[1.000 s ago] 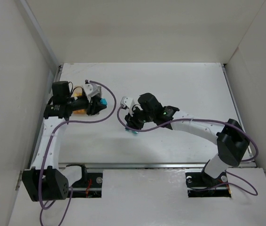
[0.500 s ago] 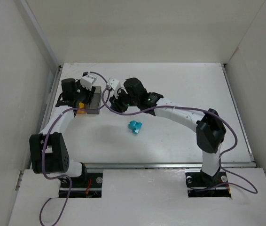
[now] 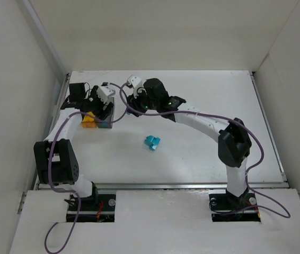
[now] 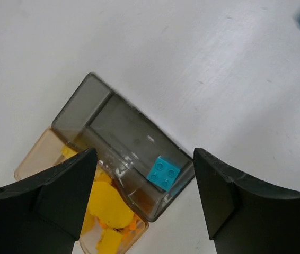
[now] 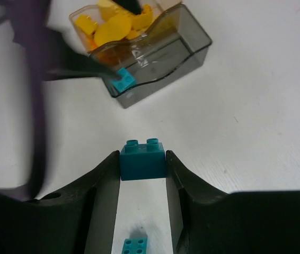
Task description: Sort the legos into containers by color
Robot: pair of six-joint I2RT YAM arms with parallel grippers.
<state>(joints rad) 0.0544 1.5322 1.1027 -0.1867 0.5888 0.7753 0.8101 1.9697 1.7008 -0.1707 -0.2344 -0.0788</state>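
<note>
The two containers adjoin at the table's left. The smoky grey one point(image 4: 107, 121) holds a small teal lego point(image 4: 164, 172). The amber one point(image 4: 38, 159) holds yellow and orange legos point(image 4: 106, 207). My left gripper point(image 4: 144, 196) hovers open above them with nothing between its fingers. My right gripper point(image 5: 142, 157) is shut on a larger teal block point(image 5: 142, 159), off the table and short of the grey container point(image 5: 163, 55). Another teal lego point(image 3: 151, 142) lies on the table in the middle, also seen below my right fingers point(image 5: 135, 246).
White walls enclose the table on the left, back and right. My left arm's purple cable point(image 5: 31, 100) crosses the left of the right wrist view. Both wrists point(image 3: 123, 100) crowd close together near the containers.
My left gripper came over the grey container and opened, leaving its small teal lego inside. My right arm swung back and left, carrying the teal block toward the containers.
</note>
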